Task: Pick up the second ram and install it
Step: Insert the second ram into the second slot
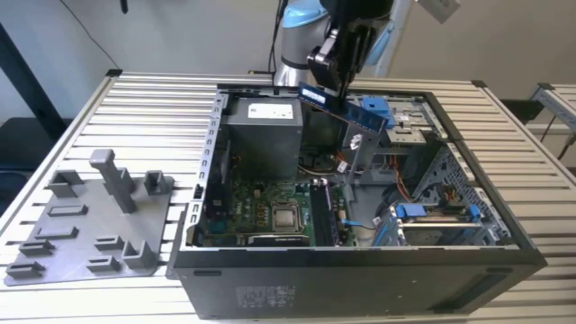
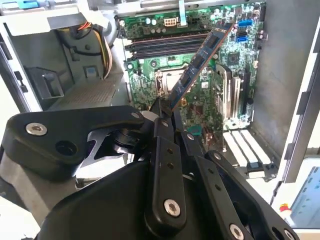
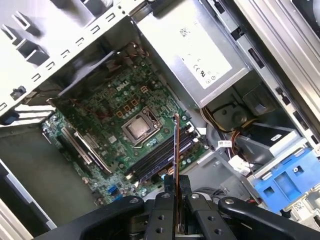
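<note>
The second ram is a thin dark stick with black chips, held tilted in the air above the open computer case. My gripper is shut on it from above, near its middle. In the second wrist view the ram sticks out from the gripper over the green motherboard. In the first wrist view I see the ram edge-on, above the long black memory sockets, with the gripper clamped on it. The ram is well clear of the sockets.
A grey fixture plate with a tall post lies on the slatted table at the exterior view's left. Inside the case are the power supply, the processor, blue drive brackets and cables.
</note>
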